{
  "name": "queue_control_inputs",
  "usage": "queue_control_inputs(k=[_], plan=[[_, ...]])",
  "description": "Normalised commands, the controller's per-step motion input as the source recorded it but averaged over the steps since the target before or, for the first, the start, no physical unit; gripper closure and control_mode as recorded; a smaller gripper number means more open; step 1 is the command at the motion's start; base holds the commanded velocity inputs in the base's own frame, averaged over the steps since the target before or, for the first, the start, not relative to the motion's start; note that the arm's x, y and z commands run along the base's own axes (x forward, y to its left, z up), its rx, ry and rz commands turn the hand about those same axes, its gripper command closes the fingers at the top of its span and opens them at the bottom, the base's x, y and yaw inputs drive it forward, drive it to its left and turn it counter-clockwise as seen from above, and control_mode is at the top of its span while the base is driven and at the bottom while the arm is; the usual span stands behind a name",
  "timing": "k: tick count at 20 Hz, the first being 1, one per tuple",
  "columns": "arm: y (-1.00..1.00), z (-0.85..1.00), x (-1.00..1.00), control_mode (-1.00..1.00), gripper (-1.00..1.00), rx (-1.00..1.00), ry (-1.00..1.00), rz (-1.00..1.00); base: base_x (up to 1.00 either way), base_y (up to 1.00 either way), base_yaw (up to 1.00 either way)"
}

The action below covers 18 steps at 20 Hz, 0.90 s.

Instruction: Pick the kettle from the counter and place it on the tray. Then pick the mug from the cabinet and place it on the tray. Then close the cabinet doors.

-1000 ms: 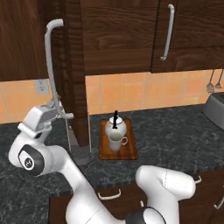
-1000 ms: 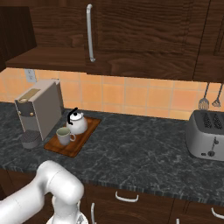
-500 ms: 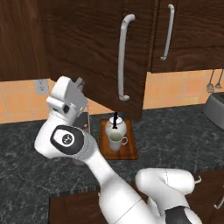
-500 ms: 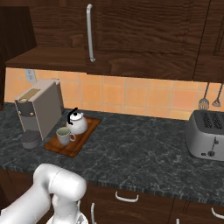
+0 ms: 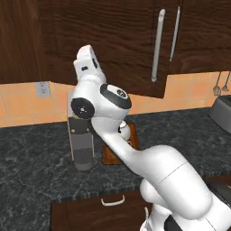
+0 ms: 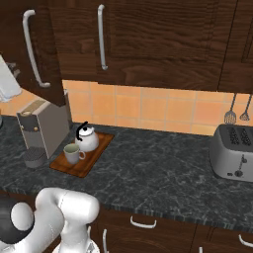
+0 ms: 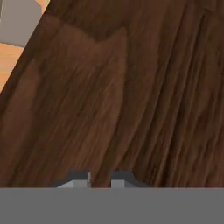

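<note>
The white kettle (image 6: 88, 140) and the pale mug (image 6: 72, 153) stand side by side on the reddish-brown tray (image 6: 94, 159) on the dark counter (image 6: 163, 173). In the left base view my arm hides most of the tray (image 5: 109, 156). The left cabinet door (image 6: 47, 44) with its silver handle (image 6: 32, 49) stands slightly ajar, its lower edge out from the wall. The right door (image 6: 148, 39) lies flat and shut. My gripper (image 7: 100, 180) is shut, empty, fingertips close together right against the left door's (image 5: 126, 45) wood. The hand (image 5: 88, 61) is raised against that door.
A grey coffee machine (image 6: 42, 126) stands left of the tray, with its round grey drip tray at its foot. A silver toaster (image 6: 232, 153) sits at the right, with utensils (image 6: 237, 114) hanging on the tiled wall. Drawer fronts (image 6: 148, 230) run under the counter.
The left cabinet door has swung from wide open to nearly shut, its handle sweeping right. My arm rose and followed it with the hand against the wood.
</note>
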Motion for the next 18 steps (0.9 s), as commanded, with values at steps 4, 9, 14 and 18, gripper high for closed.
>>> queue_control_inputs(k=[4,9,14,18], plan=[[-0.81,-0.20,0.99,-1.00,1.00,0.00,0.43,0.17,0.00,0.00,0.00],[-0.99,-0.67,1.00,-1.00,1.00,0.00,0.25,0.12,0.00,0.00,0.00],[-0.99,-0.74,1.00,-1.00,1.00,0.00,0.09,0.15,0.00,0.00,0.00],[-0.79,-0.45,1.00,-1.00,1.00,0.07,0.00,0.21,0.00,0.00,0.00]])
